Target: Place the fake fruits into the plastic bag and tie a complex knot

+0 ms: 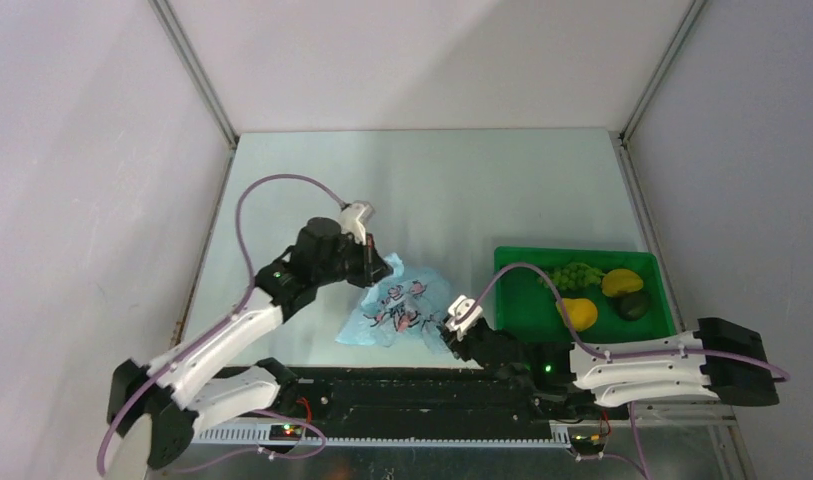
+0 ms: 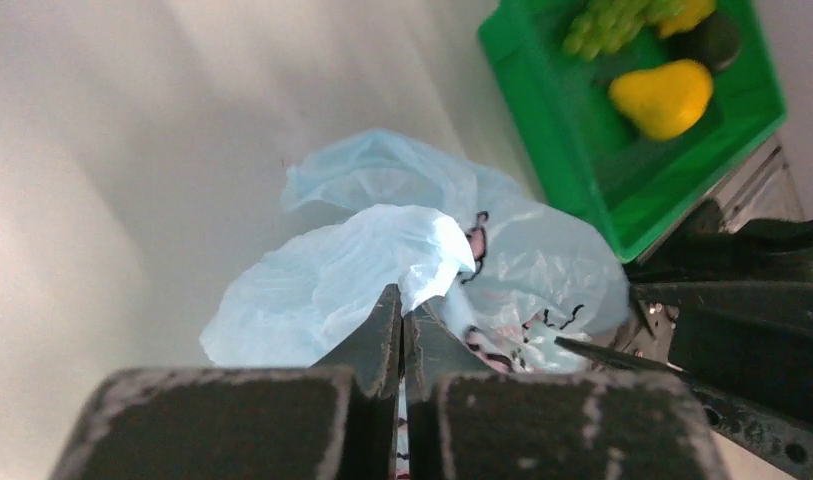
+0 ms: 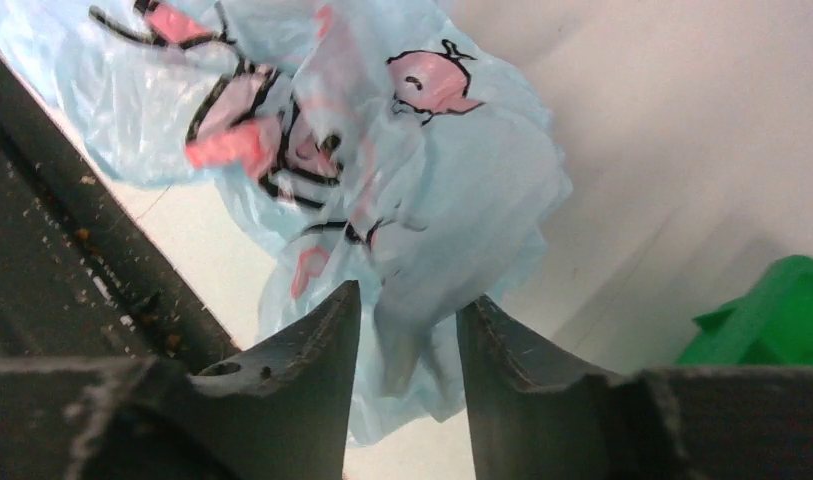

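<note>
1. Bag (image 1: 402, 305): light-blue plastic, crumpled on table (image 1: 432, 180), centre of overhead view, pink-and-black print showing.
2. Left gripper (image 2: 402, 318): jaws clenched on a fold of the bag.
3. Right gripper (image 3: 410, 330): jaws parted, bag film hanging between them.
4. Grapes (image 1: 577, 273), yellow pear (image 1: 580, 313): inside green tray (image 1: 582, 252), right of frame, apart from bag.

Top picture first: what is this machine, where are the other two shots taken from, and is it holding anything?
Two robot arms sit at the near edge of a table; the top picture looks down on them. The other two come from a camera on each wrist. A blue bag lies between the arms. A green tray holds grapes, a pear and other fruit. The left gripper is shut on the bag; the right gripper is open, bag plastic between its fingers.
</note>
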